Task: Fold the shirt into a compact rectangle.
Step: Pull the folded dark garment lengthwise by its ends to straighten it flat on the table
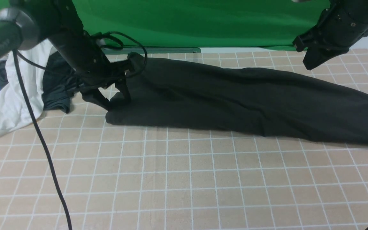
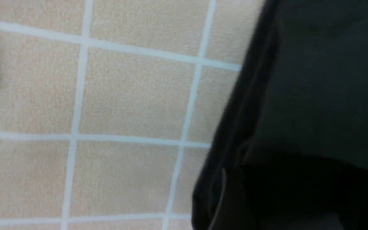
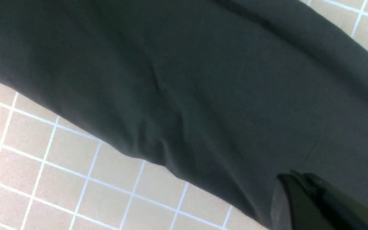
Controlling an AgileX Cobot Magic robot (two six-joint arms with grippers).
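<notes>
The left tool [image 1: 112, 95] is down at the shirt's 9 o'clock end. Its two dark fingers stand apart at the cloth's rounded corner, but black on black hides whether they pinch it, so I cannot tell its grip. The right tool [image 1: 308, 65] hangs at 2 o'clock, clear above the fabric, its fingers pressed together into one blunt wedge with nothing between them.

The shirt [image 1: 235, 95] lies on the tabletop [image 1: 184, 179] as a long, flattened band. It runs from about 10 o'clock, beside the left tool, to 3 o'clock, where it leaves the frame. It is matte black knit, soft and fairly thick, with shallow lengthwise creases and a rolled, doubled edge along its near side. A small bump of cloth rises at its far-left corner.

The tabletop cover is a beige, slightly fuzzy cloth ruled with thin white lines into squares. At 9 o'clock a crumpled white garment [image 1: 14, 102] lies heaped, with a smaller dark grey-green garment [image 1: 54, 92] bunched against it. A smooth green backdrop [image 1: 187, 22] closes the scene at 12 o'clock. A glossy black cable [image 1: 40, 137] curves down toward 7 o'clock.
</notes>
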